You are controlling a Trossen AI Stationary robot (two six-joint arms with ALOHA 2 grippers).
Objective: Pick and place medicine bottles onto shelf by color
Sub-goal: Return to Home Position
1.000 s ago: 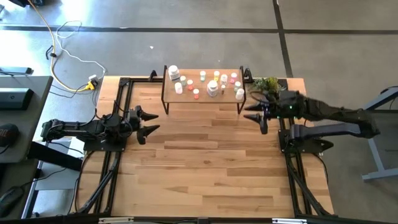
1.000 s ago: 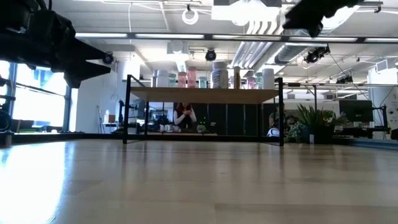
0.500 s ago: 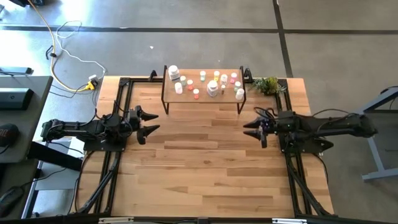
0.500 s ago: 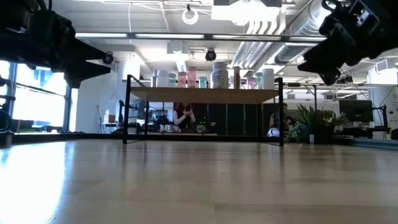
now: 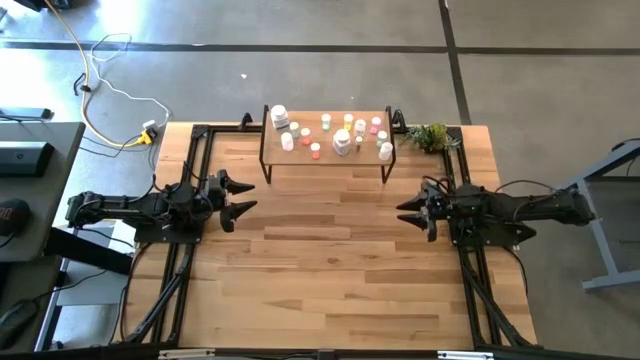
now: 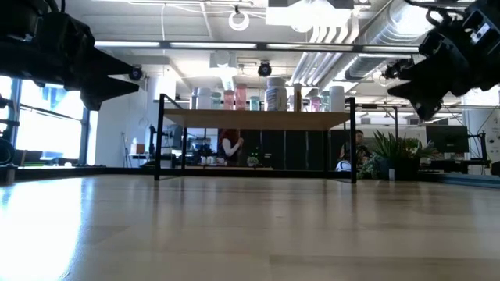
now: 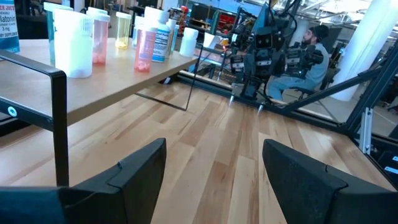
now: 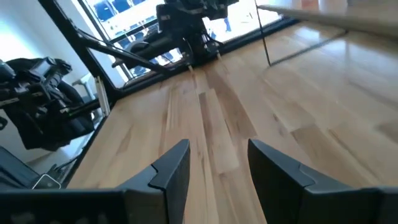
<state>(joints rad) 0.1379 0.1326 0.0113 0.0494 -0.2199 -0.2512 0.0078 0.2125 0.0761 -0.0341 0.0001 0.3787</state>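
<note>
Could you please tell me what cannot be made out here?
High view: the medicine bottles are too small to count surely or read labels.
Low view: the shelf shows edge-on; front bottles hide those behind.
Right wrist view: the picture's edge cuts off the shelf and whatever stands on it.

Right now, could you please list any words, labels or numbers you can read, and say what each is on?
"3 mg": on the blue-labelled bottle at the shelf end, left wrist view; its other lines are blurred or cut off.
The blue-and-white bottle: print too small to read.
Other views: nothing readable.
</note>
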